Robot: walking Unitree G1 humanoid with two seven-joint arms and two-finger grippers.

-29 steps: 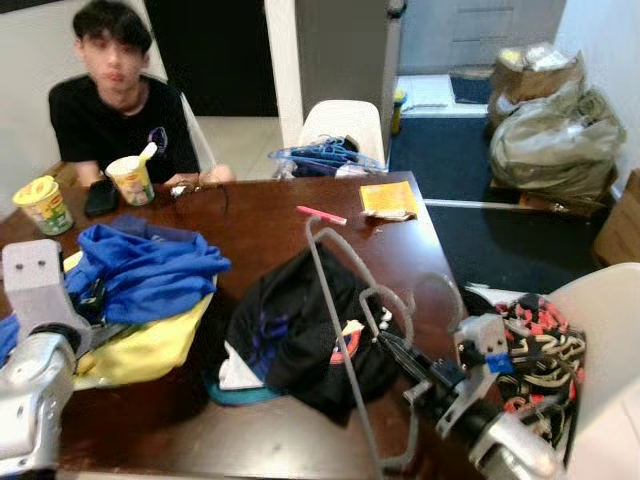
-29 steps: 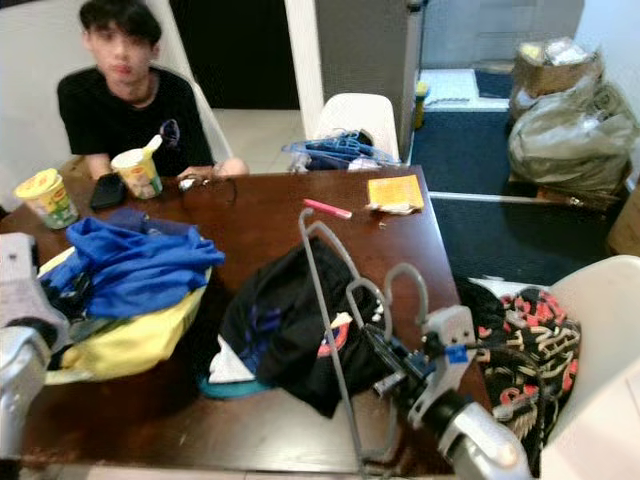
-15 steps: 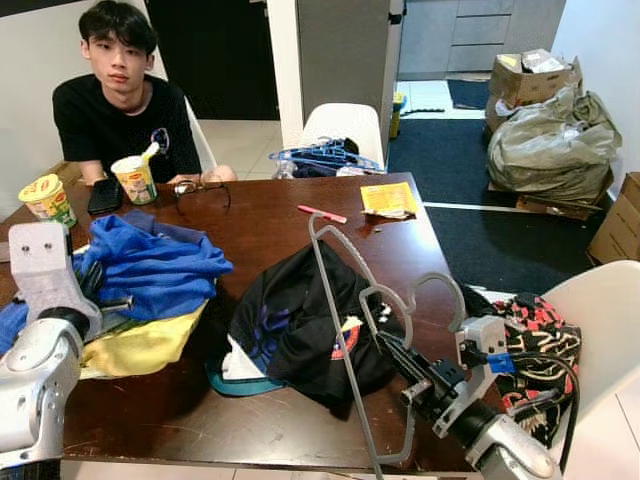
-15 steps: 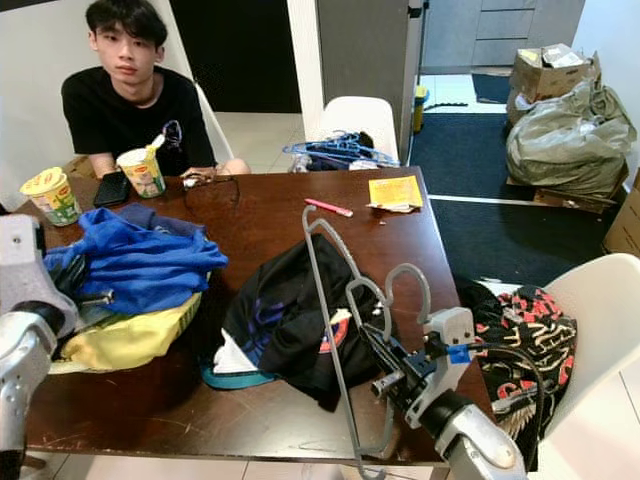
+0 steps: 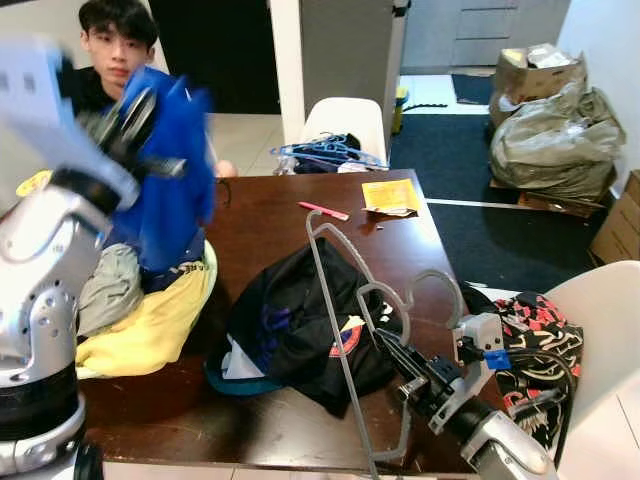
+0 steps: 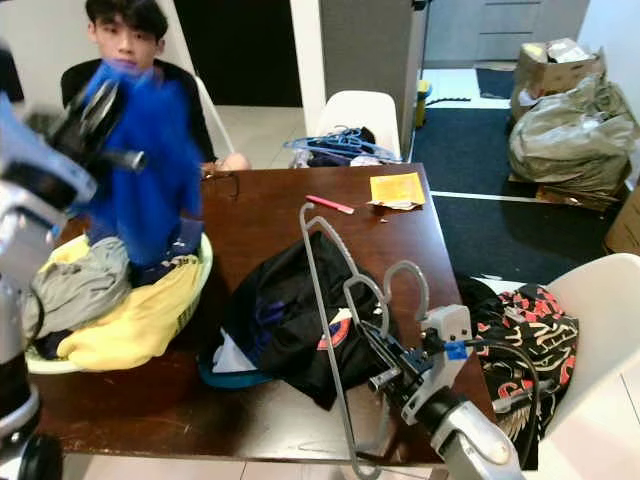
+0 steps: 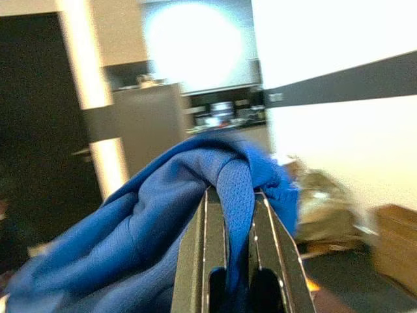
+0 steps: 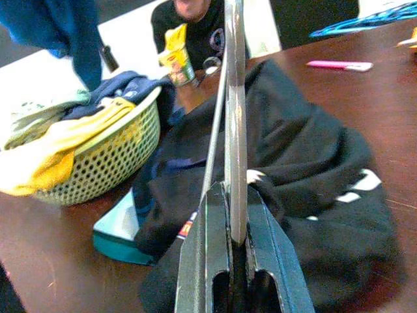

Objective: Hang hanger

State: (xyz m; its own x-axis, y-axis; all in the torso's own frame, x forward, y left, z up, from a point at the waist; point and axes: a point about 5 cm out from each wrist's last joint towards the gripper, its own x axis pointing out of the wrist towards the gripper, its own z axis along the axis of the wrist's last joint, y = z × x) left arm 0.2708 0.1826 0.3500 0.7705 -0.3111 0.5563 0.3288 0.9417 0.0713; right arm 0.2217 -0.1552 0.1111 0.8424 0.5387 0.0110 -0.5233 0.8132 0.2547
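Brown table [image 5: 270,215] spreads under your grippers. Your left gripper [image 7: 236,195] pinches the blue shirt [image 5: 165,170], lifted above the basket [image 8: 111,160]. Your right gripper [image 8: 236,202] clamps the grey hanger [image 5: 345,300]; its wrist view confirms this.

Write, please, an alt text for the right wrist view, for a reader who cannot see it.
The right gripper is shut on a grey hanger that rises straight ahead of its black fingers. Behind lies a black garment on a dark wooden table, with a yellow-green laundry basket of clothes beside it and blue cloth hanging above.
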